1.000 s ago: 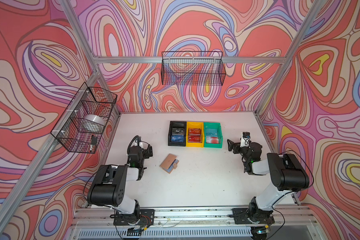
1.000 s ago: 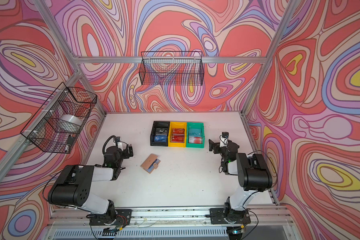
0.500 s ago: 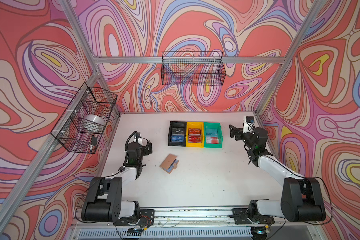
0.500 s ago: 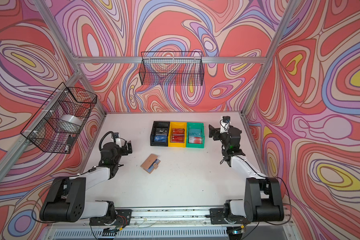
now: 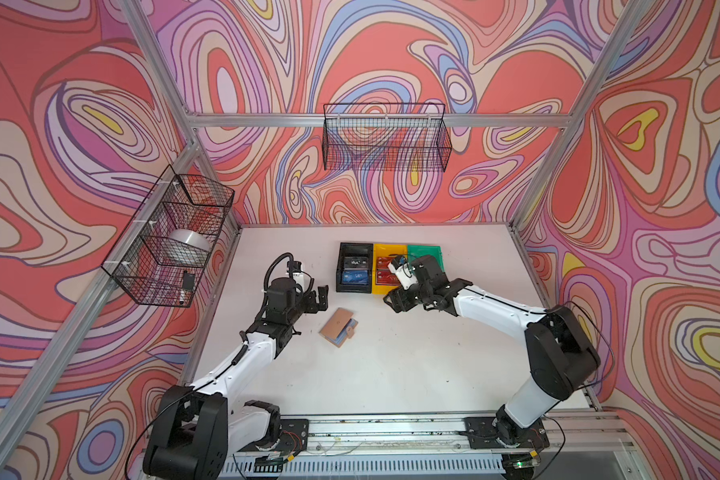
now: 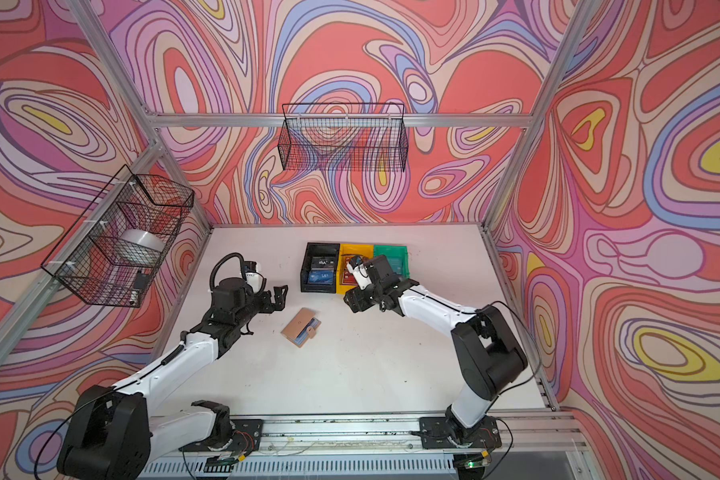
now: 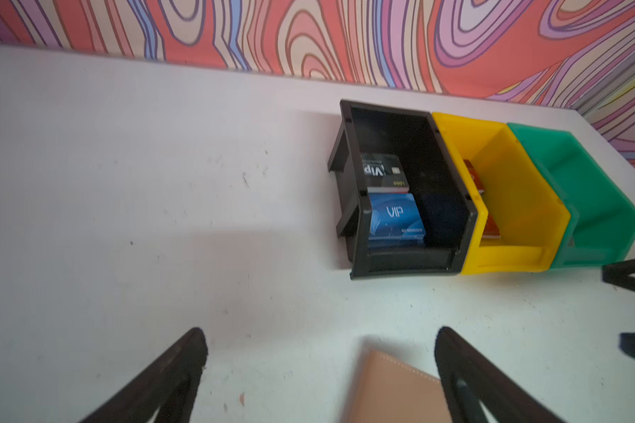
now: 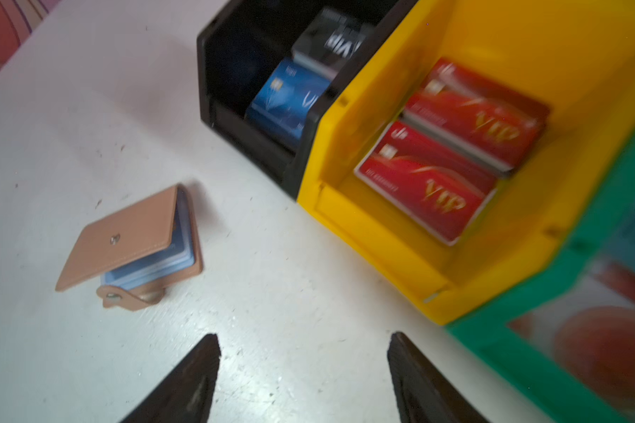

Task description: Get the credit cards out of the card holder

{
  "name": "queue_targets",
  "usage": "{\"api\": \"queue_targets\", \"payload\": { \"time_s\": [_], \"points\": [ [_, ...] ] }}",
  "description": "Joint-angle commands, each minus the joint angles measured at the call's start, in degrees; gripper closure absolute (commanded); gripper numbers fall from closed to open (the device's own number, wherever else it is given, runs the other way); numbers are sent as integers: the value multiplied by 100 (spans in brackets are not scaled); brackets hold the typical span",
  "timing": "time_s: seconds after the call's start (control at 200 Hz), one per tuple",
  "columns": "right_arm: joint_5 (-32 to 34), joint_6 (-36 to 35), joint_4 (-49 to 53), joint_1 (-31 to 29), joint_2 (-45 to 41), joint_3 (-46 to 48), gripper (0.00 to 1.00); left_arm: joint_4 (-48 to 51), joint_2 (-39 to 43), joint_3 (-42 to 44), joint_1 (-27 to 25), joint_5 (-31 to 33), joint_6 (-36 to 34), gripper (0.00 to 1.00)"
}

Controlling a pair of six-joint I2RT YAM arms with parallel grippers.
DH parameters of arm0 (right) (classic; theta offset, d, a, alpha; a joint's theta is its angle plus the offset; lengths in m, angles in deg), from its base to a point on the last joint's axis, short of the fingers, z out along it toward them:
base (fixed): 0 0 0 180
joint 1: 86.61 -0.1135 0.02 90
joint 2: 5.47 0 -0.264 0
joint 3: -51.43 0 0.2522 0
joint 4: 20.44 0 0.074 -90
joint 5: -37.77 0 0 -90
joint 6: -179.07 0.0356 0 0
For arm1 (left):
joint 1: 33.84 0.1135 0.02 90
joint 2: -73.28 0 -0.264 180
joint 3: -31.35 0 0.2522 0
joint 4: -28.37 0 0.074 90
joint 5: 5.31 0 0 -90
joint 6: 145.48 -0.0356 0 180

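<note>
The holder (image 8: 132,245) lies on the worktop (image 8: 290,293) with its cover ajar, its tab unsnapped and its bluish sleeves showing. It is near both hands and touched by neither. The left hand (image 7: 321,331) is spread wide and empty. The right hand (image 8: 305,336) is parted and empty. A blue card (image 8: 290,99) sits in the black bin (image 8: 253,150), and red cards (image 8: 426,183) sit in the yellow bin (image 8: 382,256).

A tan card holder (image 5: 338,327) lies a little open on the white table (image 5: 391,374). Behind it, a black bin (image 5: 339,270), yellow bin (image 5: 385,289) and green bin (image 5: 425,251) touch.

A robot lab cell: aluminium frame (image 5: 375,120), swirl-printed walls (image 5: 59,124), two arms (image 5: 233,361) (image 5: 495,309) on a rail (image 5: 391,428).
</note>
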Motion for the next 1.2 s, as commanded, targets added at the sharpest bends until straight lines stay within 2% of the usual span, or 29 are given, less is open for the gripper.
{"api": "queue_targets", "payload": {
  "time_s": [0.0, 0.215, 0.466, 0.636, 0.836, 0.987, 1.192],
  "points": [
    [-198, 180, 314, -313, 271, -317, 27, 816, -38, 64, 12, -198, 588, 0],
    [-106, 174, 432, -534, 1043, -858, 30, 1358, -110, 14, 3, -149, 1050, 4],
    [163, 122, 774, -686, 1745, -1614, 31, 2318, -556, -564, 107, -789, 1007, 4],
    [217, 106, 949, -847, 2058, -1917, 31, 2326, -507, -504, 468, -1302, 1295, 7],
    [95, 76, 1074, -1001, 2273, -2231, 31, 2578, -279, -494, 723, -1490, 1394, 6],
    [-66, 66, 1141, -1123, 2421, -2594, 32, 1742, -30, 5, 1267, -2396, 1990, 5],
    [-652, 176, 1076, -1366, 2660, -3120, 32, 2221, 320, 43, 1663, -2322, 2101, 6]
  ]
}}
